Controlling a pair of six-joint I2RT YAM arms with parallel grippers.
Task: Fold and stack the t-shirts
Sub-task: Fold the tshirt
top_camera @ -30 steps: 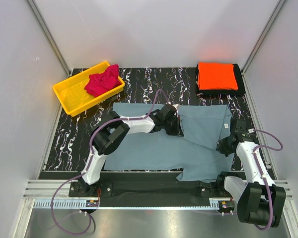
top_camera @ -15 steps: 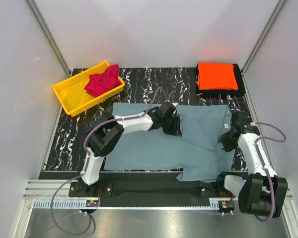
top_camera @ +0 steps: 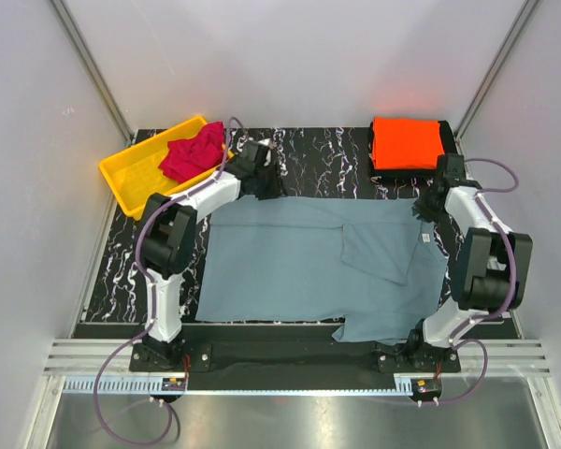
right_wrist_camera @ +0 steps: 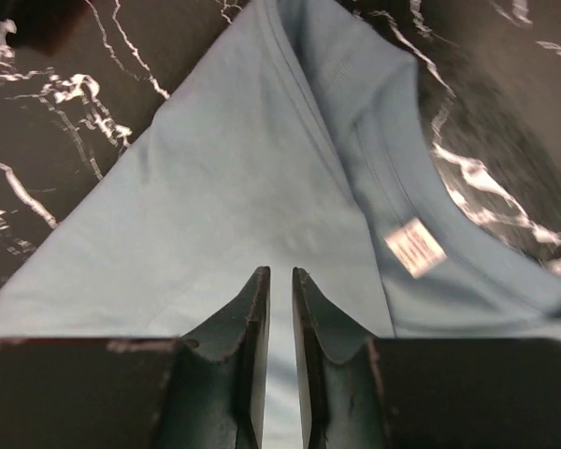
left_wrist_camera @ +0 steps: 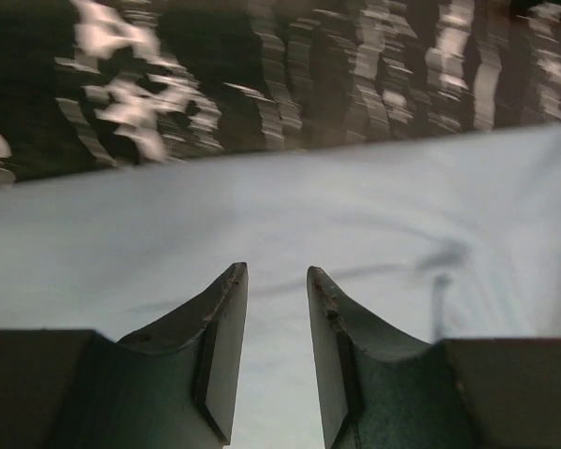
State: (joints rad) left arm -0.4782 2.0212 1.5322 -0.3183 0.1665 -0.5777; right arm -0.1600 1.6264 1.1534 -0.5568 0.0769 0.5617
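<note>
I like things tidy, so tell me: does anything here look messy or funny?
The crimson shirt lies crumpled in the yellow bin, spilling over its rim, unlike the neatly folded orange shirt. The grey-blue shirt lies spread flat, with one sleeve folded in across its body at a slant.

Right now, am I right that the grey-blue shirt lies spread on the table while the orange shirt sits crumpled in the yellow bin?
No: it is the crimson shirt that sits crumpled in the bin; the orange shirt lies folded at the far right, as the top view shows.
</note>
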